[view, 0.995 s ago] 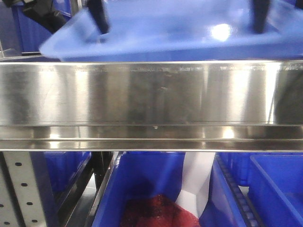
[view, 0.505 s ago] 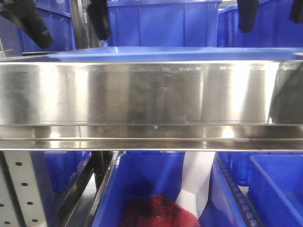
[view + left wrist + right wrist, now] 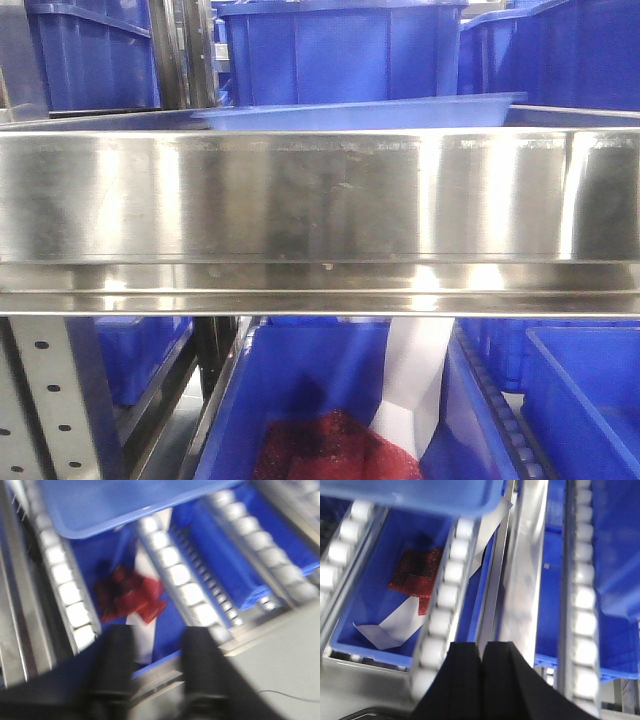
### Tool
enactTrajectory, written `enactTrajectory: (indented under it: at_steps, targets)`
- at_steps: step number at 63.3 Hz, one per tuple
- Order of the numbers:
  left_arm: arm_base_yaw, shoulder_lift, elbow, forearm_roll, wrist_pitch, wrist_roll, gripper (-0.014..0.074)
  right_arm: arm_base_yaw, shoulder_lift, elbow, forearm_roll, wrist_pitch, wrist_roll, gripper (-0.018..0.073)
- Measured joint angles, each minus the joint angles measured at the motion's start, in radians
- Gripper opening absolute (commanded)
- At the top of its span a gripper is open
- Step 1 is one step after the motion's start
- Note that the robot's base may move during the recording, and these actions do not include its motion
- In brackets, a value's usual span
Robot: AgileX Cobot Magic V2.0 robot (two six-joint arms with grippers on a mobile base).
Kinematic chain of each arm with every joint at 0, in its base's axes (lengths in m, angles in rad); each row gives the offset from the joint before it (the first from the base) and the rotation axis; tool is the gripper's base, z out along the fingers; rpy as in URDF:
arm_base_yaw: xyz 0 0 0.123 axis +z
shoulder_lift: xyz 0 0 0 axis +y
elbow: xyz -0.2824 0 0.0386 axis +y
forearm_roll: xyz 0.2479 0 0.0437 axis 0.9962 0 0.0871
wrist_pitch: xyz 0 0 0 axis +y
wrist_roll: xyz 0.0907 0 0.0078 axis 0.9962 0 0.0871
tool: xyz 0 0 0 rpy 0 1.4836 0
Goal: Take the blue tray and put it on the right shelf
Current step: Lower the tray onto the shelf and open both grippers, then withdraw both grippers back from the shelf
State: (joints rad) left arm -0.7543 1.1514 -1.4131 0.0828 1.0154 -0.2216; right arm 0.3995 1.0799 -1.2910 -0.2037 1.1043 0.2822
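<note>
The blue tray (image 3: 360, 112) lies flat on the right shelf (image 3: 320, 195), only its rim showing above the steel front lip. Neither gripper appears in the front view. In the left wrist view the tray (image 3: 125, 505) is at the top, well apart from my left gripper (image 3: 157, 632), whose blurred black fingers stand open with nothing between them. In the right wrist view the tray's edge (image 3: 410, 495) runs along the top, and my right gripper (image 3: 481, 645) is shut with nothing in it.
Deep dark-blue bins (image 3: 340, 50) stand behind the tray. Below the shelf a blue bin (image 3: 300, 390) holds a red item (image 3: 325, 450) and white paper. A perforated grey upright (image 3: 45, 400) is at lower left. Roller rails (image 3: 170, 565) run under the tray.
The tray went from tilted and held above the lip to lying flat on the shelf. Both grippers let go of it, rose and left the front view.
</note>
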Motion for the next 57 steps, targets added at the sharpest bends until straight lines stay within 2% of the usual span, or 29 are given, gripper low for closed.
enactTrajectory:
  at_steps: [8, 21, 31, 43, 57]
  targets:
    - [-0.033, -0.176, 0.176, 0.006, -0.091, 0.0, -0.0048, 0.0, -0.213, 0.194, 0.002, -0.071, -0.029, 0.0023]
    - [-0.036, -0.45, 0.475, 0.011, -0.228, 0.0, -0.0048, 0.0, -0.587, 0.476, 0.019, -0.187, -0.084, 0.0023]
    - [-0.037, -0.622, 0.638, 0.015, -0.316, 0.0, -0.0048, 0.0, -0.818, 0.633, 0.023, -0.254, -0.097, 0.0023]
    - [-0.037, -0.756, 0.735, 0.034, -0.364, 0.0, -0.0048, 0.0, -1.017, 0.743, 0.023, -0.352, -0.097, 0.0023]
    - [-0.037, -0.789, 0.748, 0.035, -0.371, 0.0, -0.0048, 0.0, -1.04, 0.788, 0.023, -0.402, -0.097, 0.0022]
